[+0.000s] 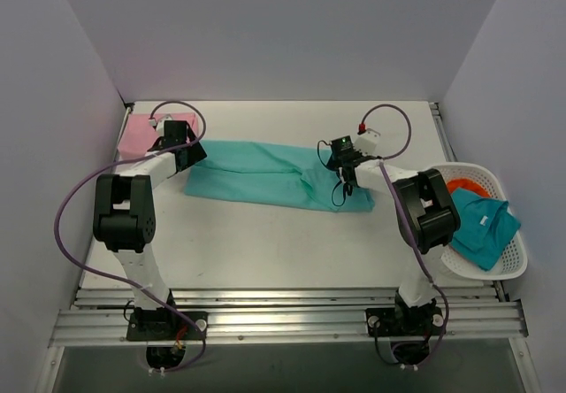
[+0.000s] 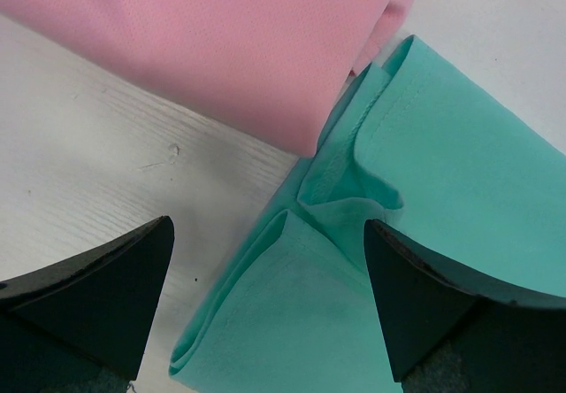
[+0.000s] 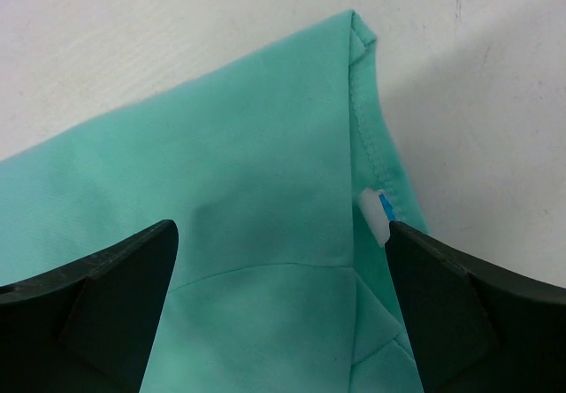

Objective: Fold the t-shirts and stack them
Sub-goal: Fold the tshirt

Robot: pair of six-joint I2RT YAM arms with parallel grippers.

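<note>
The turquoise-green t-shirt (image 1: 265, 173) lies folded into a long strip across the middle of the table. The pale pink t-shirt (image 1: 146, 133) lies folded at the back left, touching the strip's left end. My left gripper (image 1: 188, 152) is open over the strip's left end; its wrist view shows green folded layers (image 2: 301, 304) between the jaws and pink cloth (image 2: 221, 48) beyond. My right gripper (image 1: 348, 181) is open over the strip's right end; green cloth (image 3: 256, 207) with a small white label (image 3: 373, 214) lies between its jaws.
A white basket (image 1: 517, 256) stands at the right edge, holding a darker teal garment (image 1: 482, 225) and something orange (image 1: 467, 185). Grey walls close in the back and sides. Bare white tabletop (image 1: 265, 242) lies in front of the strip.
</note>
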